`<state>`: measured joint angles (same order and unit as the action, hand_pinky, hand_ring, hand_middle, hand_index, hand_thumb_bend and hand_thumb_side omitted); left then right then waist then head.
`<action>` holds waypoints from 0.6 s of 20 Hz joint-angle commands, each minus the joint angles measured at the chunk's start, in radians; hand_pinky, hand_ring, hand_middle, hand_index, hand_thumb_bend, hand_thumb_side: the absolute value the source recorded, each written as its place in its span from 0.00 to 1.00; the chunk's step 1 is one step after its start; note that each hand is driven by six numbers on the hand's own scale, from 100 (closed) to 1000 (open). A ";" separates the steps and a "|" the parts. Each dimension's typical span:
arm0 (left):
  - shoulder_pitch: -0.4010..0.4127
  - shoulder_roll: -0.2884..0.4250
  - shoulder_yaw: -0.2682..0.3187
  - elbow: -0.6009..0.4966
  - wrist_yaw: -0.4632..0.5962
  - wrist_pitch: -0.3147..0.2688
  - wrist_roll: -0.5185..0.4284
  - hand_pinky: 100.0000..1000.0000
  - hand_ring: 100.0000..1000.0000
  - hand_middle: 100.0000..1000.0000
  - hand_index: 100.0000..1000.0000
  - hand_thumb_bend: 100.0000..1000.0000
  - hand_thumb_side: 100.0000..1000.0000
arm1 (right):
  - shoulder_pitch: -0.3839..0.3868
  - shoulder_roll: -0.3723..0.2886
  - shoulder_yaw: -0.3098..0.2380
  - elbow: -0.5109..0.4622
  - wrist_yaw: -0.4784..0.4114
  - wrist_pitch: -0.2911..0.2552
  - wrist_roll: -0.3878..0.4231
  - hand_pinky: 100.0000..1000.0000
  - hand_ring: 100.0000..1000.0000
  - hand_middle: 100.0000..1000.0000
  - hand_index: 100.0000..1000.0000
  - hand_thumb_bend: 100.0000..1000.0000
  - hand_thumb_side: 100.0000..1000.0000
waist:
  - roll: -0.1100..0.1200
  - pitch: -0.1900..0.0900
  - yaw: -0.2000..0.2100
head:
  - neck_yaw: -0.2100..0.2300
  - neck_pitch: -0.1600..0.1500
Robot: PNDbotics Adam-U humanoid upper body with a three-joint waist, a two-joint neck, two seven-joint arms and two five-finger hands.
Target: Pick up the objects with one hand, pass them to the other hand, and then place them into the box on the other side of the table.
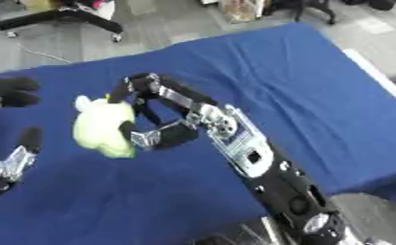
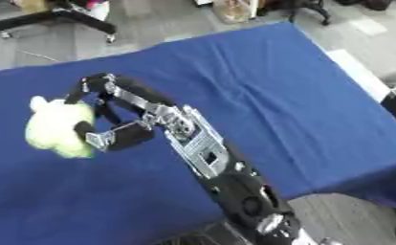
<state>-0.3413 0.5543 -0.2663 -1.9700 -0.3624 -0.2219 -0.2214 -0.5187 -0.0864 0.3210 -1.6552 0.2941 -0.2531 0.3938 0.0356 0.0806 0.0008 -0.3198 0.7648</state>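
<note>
right robot hand (image 1: 164, 112) curled round pale-green plush toy (image 1: 104, 125).

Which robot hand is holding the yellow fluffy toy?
The right hand, the one coming in from the lower right, has its fingers curled round the yellow-green plush toy. The left hand at the left edge is open and holds nothing.

Wide bare blue table (image 1: 318, 105) lies open to the right and far side. On the left, the right hand (image 1: 164, 112), curled round the pale green toy (image 1: 104, 125), blocks the middle, left hand (image 1: 9, 158) just beside.
</note>
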 commanded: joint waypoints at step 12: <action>-0.079 0.113 -0.028 -0.030 -0.359 -0.200 -0.046 0.80 0.79 0.82 0.93 0.83 0.20 | -0.005 -0.002 0.007 -0.023 -0.040 0.008 0.026 0.49 0.12 0.04 0.12 0.00 0.02 | 0.006 -0.018 -0.001 | 0.103 0.005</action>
<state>-0.4019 0.6419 -0.2986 -1.9844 -0.6985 -0.4094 -0.2750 -0.5106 -0.0867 0.3274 -1.6585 0.2636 -0.2446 0.4163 0.0406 0.0780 0.0002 -0.2340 0.7648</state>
